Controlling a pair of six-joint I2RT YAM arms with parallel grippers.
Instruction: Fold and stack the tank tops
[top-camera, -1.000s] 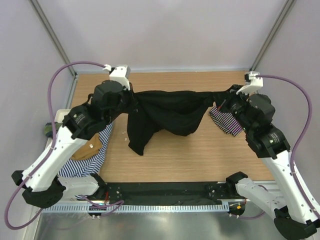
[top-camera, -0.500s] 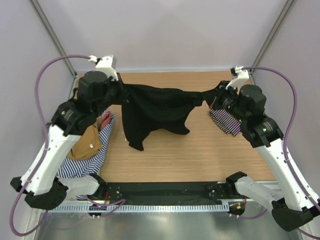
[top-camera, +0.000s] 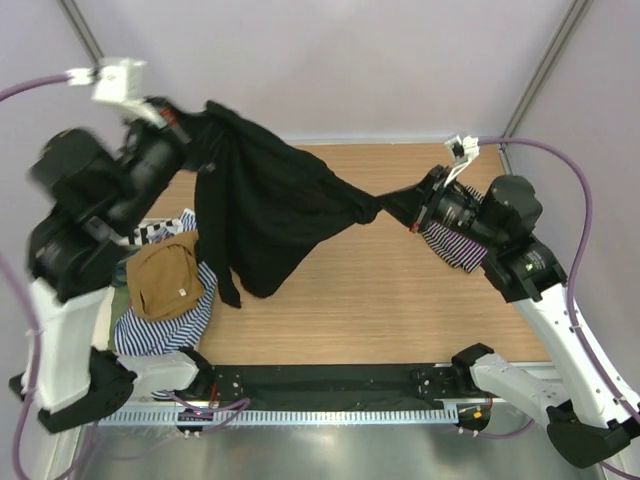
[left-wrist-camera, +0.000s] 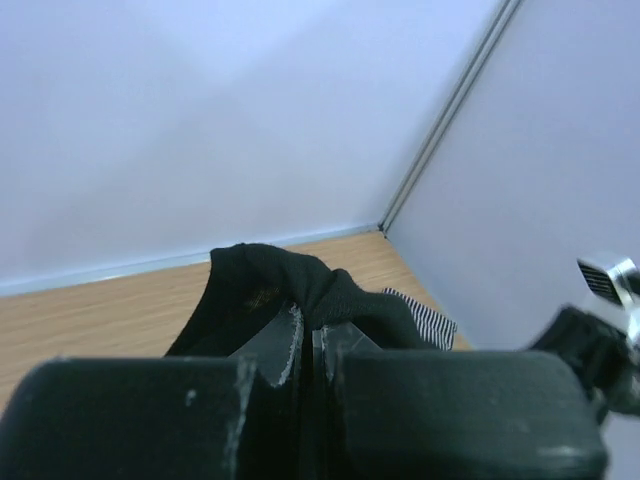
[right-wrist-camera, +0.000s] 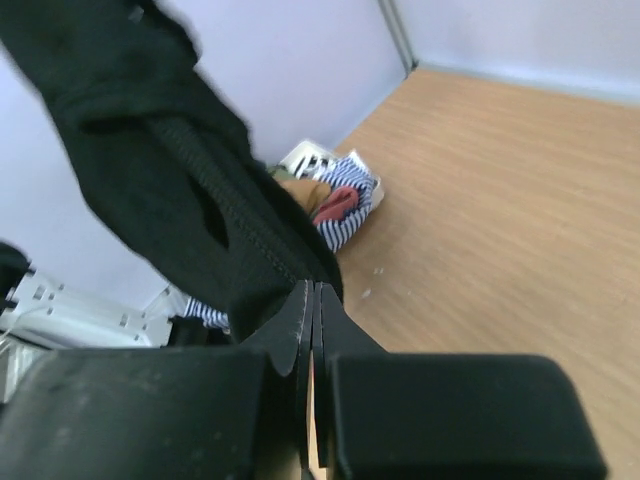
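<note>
Your left fingers (left-wrist-camera: 283, 345) are pressed together on a bunched edge of the black tank top (top-camera: 265, 215), with the cloth pinched between them. That arm sits high over the far left corner of the desk (top-camera: 380, 300). Your right fingers (right-wrist-camera: 296, 322) are closed just as tight on another edge of the same top, lower down and over the right side of the desk.

The black tank top hangs in the air between your two arms. It is drawn into a narrow twist near the right fingers and spreads wide below the left ones. Its loose lower end dangles toward the desk near the left side; you cannot tell from here whether it touches the wood.

A finely striped tank top (top-camera: 452, 252) lies on the desk under your right arm. At the left edge, a tan top (top-camera: 165, 280) rests on a blue-and-white striped top (top-camera: 165, 328).
</note>
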